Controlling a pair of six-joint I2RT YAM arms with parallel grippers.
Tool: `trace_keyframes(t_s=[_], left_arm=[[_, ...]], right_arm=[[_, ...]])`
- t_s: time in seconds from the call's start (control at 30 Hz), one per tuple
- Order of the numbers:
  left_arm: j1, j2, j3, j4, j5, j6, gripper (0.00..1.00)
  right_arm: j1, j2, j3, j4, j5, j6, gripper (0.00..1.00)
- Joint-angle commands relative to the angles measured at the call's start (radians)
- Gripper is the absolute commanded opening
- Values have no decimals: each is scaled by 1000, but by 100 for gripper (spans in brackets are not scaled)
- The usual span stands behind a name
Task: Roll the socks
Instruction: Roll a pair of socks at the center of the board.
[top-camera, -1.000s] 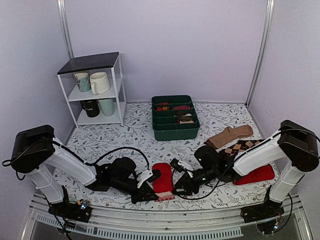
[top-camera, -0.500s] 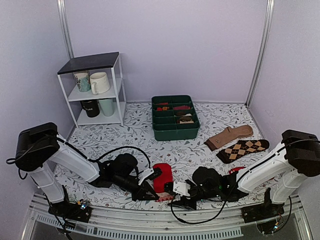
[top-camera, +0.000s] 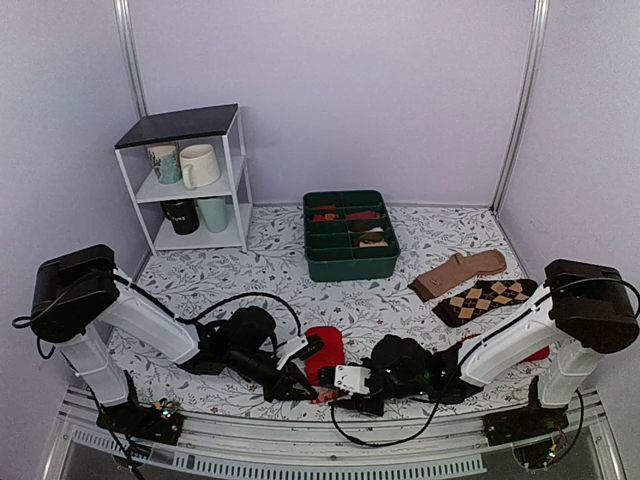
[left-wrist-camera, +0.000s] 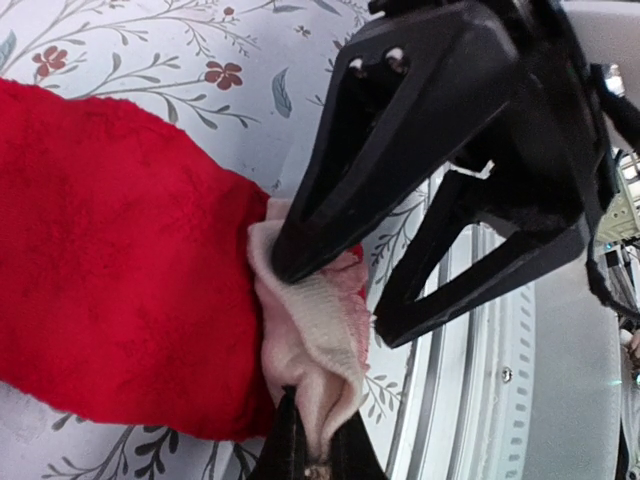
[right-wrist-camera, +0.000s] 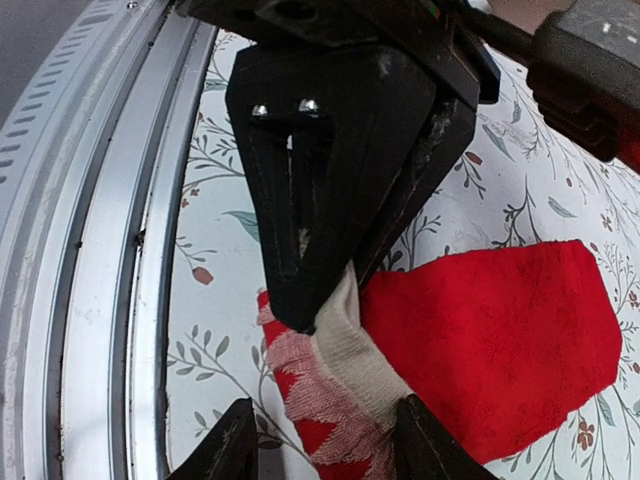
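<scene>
The socks (top-camera: 325, 354) lie flat near the table's front edge, bright red with a pale beige end (top-camera: 326, 394) towards the rail. My left gripper (top-camera: 293, 385) is shut on a pinched fold of the beige end (left-wrist-camera: 320, 340), its jaws at the bottom of the left wrist view (left-wrist-camera: 312, 442). My right gripper (top-camera: 345, 383) is open. Its fingers (right-wrist-camera: 235, 445) straddle the beige and red-patterned end (right-wrist-camera: 345, 390) from the rail side. In the left wrist view one right fingertip (left-wrist-camera: 295, 262) rests on the beige fabric. The red body (right-wrist-camera: 500, 340) lies flat behind.
A green divided bin (top-camera: 350, 262) with rolled socks stands mid-table. A white shelf (top-camera: 190, 130) with mugs stands at the back left. A tan sock (top-camera: 462, 270) and a brown argyle sock (top-camera: 485, 298) lie at the right, with an all-red sock (top-camera: 537, 353) behind my right arm. A metal rail (top-camera: 300, 455) runs close along the front.
My right gripper has swung down and to the left to the beige end of the socks. My left gripper has kept its hold there.
</scene>
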Motion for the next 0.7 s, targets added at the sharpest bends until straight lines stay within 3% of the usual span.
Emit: trace_keyframes(t_s=[0.0,0.2,0.27,0.4,0.53,0.67], left_arm=[[-1,52,-33,-147,-10,11,0],[1,35,-33,-151,-55,23,1],[4,14,-27,-158,-113,31,17],[5,-69,-16,-144,-261,77,31],[3,-180,-21,-98,-373,153,31],[-8,-297,-107,15,-356,227,24]], right_arm=[[6,81,23,-54,8,19,42],[6,103,60,-229,6,124,17],[6,105,72,-279,-2,174,11],[6,90,86,-339,-34,300,9],[1,108,100,-381,-70,387,9],[-45,138,101,-394,-171,453,9]])
